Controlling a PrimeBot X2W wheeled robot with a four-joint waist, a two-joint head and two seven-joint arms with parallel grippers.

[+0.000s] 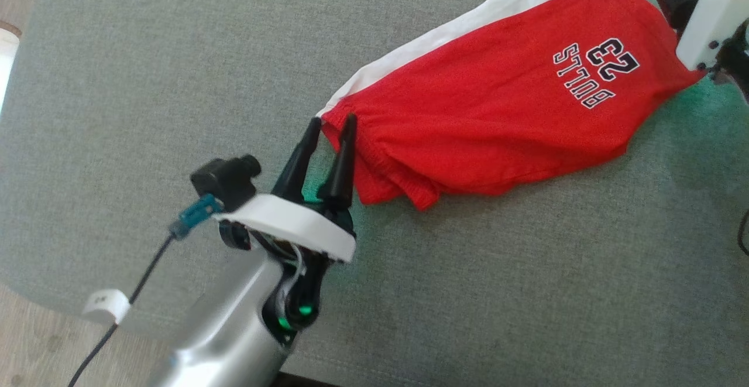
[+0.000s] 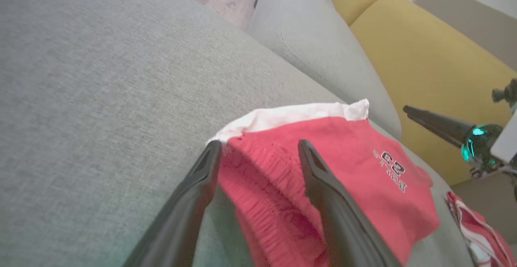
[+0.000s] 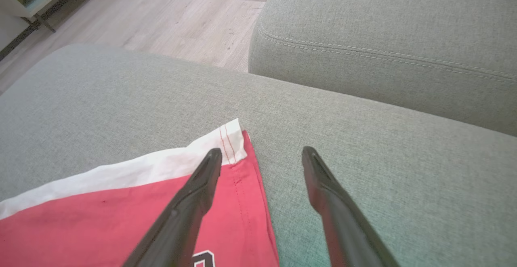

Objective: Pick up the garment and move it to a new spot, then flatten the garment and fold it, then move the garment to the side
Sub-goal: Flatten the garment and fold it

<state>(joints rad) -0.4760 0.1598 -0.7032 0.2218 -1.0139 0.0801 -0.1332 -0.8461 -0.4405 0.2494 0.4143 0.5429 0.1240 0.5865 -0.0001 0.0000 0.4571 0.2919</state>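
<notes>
The garment [image 1: 497,106] is a pair of red shorts with a white side stripe and "BULLS 23" print, lying stretched across the grey sofa cushion [image 1: 175,82]. Its bunched waistband end [image 2: 258,186] lies under and between the spread fingers of my left gripper [image 1: 333,119] [image 2: 259,144], which is open. At the far end, my right gripper [image 3: 262,150] is open; one finger is over the white-striped hem corner [image 3: 232,141] and the other over bare cushion. The right arm's white wrist housing [image 1: 711,21] sits at the top right of the head view.
A second grey cushion [image 3: 383,24] adjoins the far side, and a yellow cushion [image 2: 424,57] lies beyond it. Another red-and-white cloth [image 2: 480,226] lies near the right arm. Wooden floor [image 3: 161,12] lies past the cushion's edge. A cable [image 1: 146,270] hangs from my left wrist.
</notes>
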